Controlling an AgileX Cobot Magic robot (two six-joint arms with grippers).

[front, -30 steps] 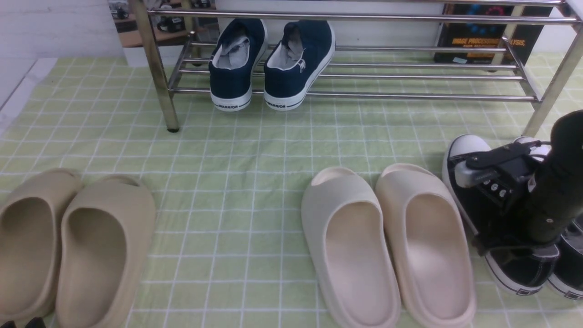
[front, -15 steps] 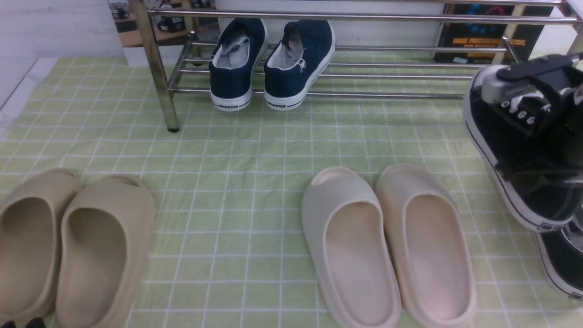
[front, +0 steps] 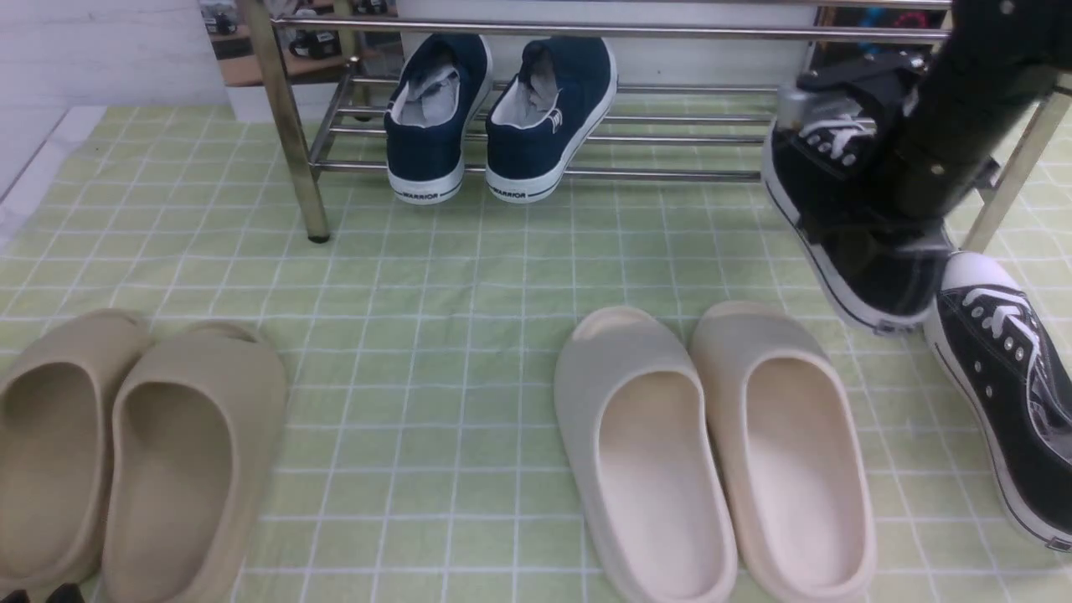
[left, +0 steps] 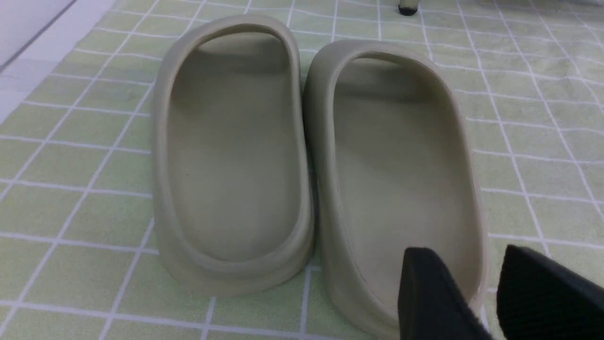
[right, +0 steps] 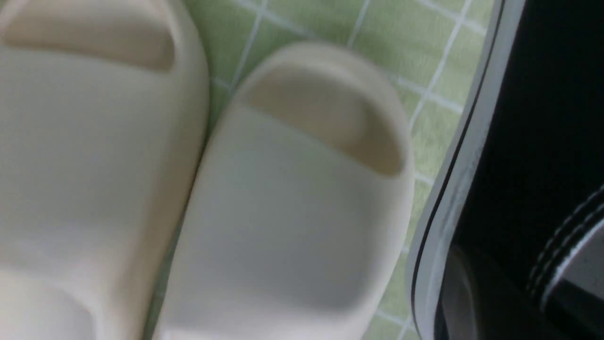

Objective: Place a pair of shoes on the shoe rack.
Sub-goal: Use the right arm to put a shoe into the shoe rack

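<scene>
One black sneaker with white laces hangs tilted in the air by the right end of the chrome shoe rack. My right gripper is shut on its collar. In the right wrist view this sneaker fills one side, its white sole edge showing, and the jaws are lost in the dark. The other black sneaker lies on the cloth at the far right, toe toward the rack. My left gripper is open over the heel of a tan slide, holding nothing.
Navy WARRIOR slip-ons sit on the rack's lower rails at the left. A pair of cream slides lies mid-cloth next to the black sneakers, and tan slides lie at the near left. A rack leg stands just behind the lifted sneaker.
My right gripper closed on the black sneaker, lifted it off the cloth and carried it up, forward and to the left, toward the rack. The second sneaker now shows fully. The left arm has not moved.
</scene>
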